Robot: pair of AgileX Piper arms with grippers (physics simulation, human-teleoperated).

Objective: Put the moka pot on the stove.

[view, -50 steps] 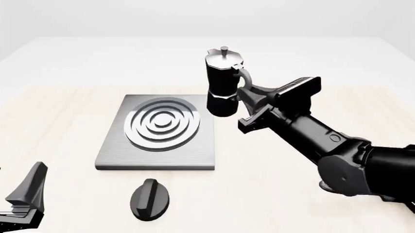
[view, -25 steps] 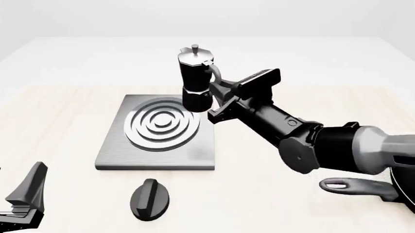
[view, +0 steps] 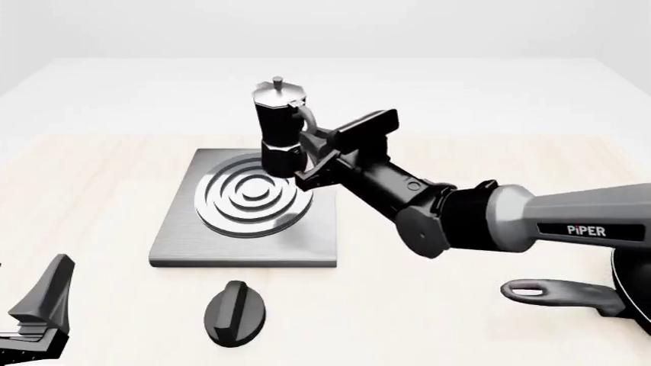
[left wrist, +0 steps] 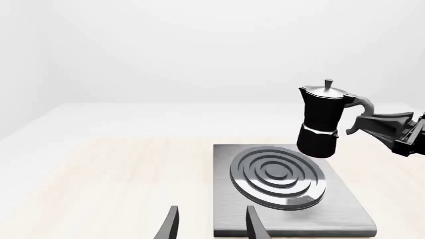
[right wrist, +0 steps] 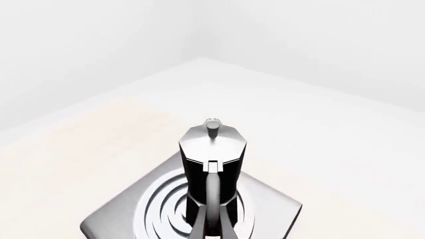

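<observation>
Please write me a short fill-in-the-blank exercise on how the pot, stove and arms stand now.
1. The right gripper holds the small black faceted moka pot by its ____.
2. The pot hangs ____ the flat square grey metal stove, not resting on it.
3. The black oval knob lies on the ____.
4. The left gripper holds ____.

Missing: handle; above; table; nothing

1. The front view looks forward and down from above the arms' side of the table, taking in the whole stove (view: 244, 210) and the right arm.
2. The left wrist view sits high above the table, looking down at the stove (left wrist: 292, 199) from well back, with its own fingertips (left wrist: 256, 226) at the frame edge.
3. The right wrist view looks along the handle at the moka pot (right wrist: 212, 169), very close.
4. All three share the moka pot above the stove.
</observation>
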